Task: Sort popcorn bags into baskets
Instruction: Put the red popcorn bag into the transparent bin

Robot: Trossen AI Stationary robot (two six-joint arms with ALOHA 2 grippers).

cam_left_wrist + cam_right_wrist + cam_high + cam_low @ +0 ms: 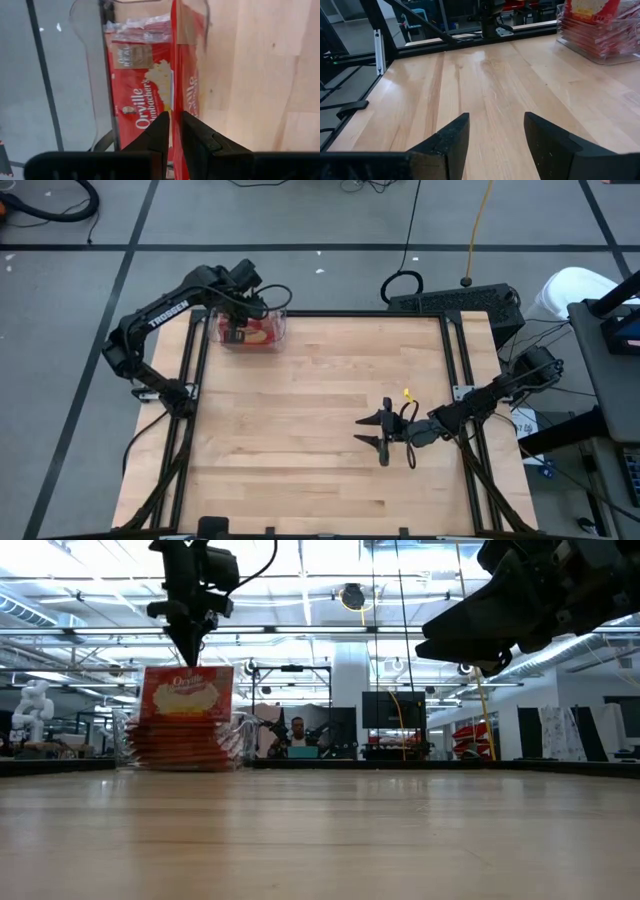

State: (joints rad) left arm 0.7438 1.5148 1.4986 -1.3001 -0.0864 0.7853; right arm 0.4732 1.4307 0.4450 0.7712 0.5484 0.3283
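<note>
Where the left tool (173, 131) hangs, a popcorn bag (192, 90) stands between.

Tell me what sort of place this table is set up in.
Most likely a robotics lab or workshop. The wooden table stands on a grey floor strewn with cables; the low view shows an open hall with exposed ceiling beams and strip lights, monitors and a seated person beyond.

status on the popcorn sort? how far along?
Nearly done. Done: a stack of popcorn bags fills the clear basket at the table's far left corner. In hand: the left gripper straddles the top edge of one upright bag on the stack; grip unclear. Left: no loose bags visible on the table. Right gripper hovers open, empty.
</note>
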